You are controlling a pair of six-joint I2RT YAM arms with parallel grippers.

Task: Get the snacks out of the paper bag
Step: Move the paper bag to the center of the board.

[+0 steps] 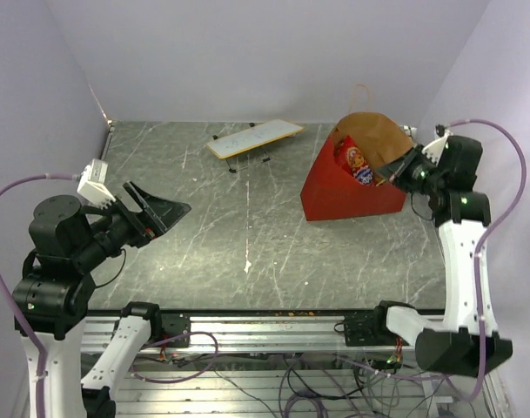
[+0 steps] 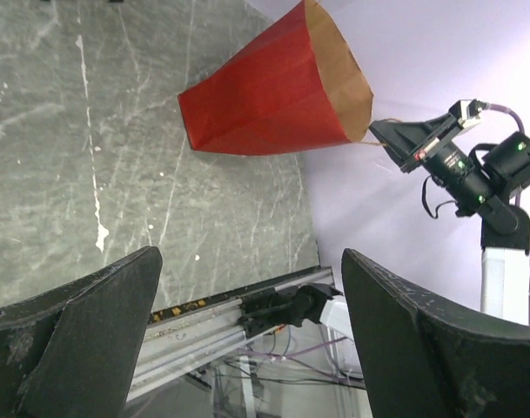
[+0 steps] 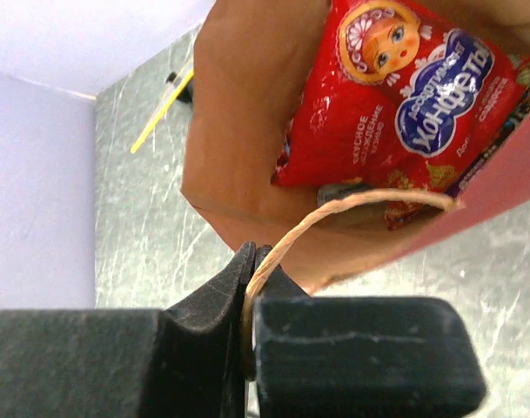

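The left gripper hung over the worktop near its left edge, released, fingers spread wide with nothing between them. Near the right edge, the right gripper was clenched on a string handle, pinched between its fingertips. The bag stood upright in the far right part of the worktop, its mouth raised against the right gripper. The candy packet sat inside the mouth, against the brown lining. A white board stood near the far edge, apart from the bag.
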